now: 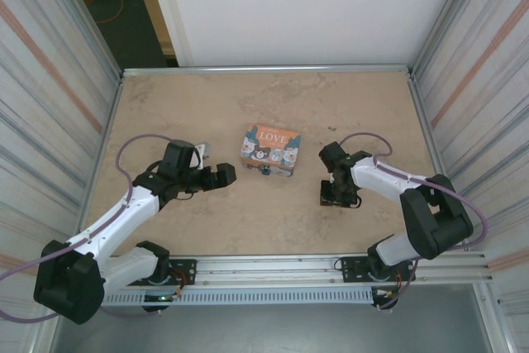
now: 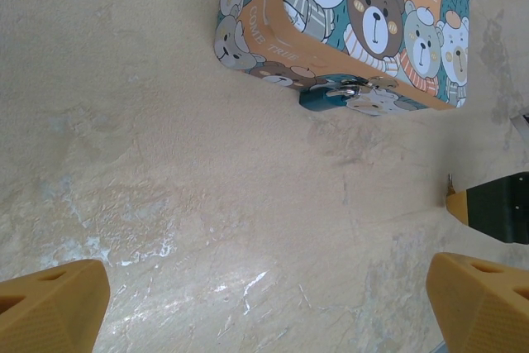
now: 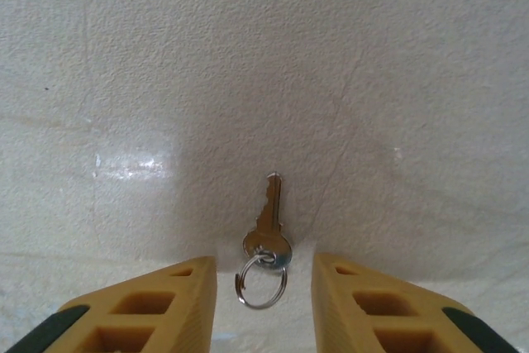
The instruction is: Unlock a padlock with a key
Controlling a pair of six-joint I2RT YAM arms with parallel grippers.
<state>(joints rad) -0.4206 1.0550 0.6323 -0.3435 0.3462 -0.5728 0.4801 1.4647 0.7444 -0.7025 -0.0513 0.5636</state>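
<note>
A: Padlock, where?
B: Blue-teal padlock (image 2: 329,97) hangs on the latch of the bear-print box (image 2: 364,14), on the side facing the near edge of the tabletop (image 1: 165,105). The box sits about mid-table. Can't tell if the shackle is closed.
A: Key?
B: Key (image 3: 270,219) lies flat on the tabletop right of the box, in the near half. Blade points away from the wrist camera, and a split ring (image 3: 261,281) hangs off its head.
A: Right gripper?
B: Right gripper (image 3: 264,266) is low over the key with its jaws apart. The key head and ring sit in the gap, and nothing is pinched.
A: Left?
B: Left gripper (image 2: 264,303) is spread wide and holds nothing. It is left of the box and aimed at its padlock side, clear of it. In the overhead view it (image 1: 225,174) sits just beside the box's near-left corner.
</note>
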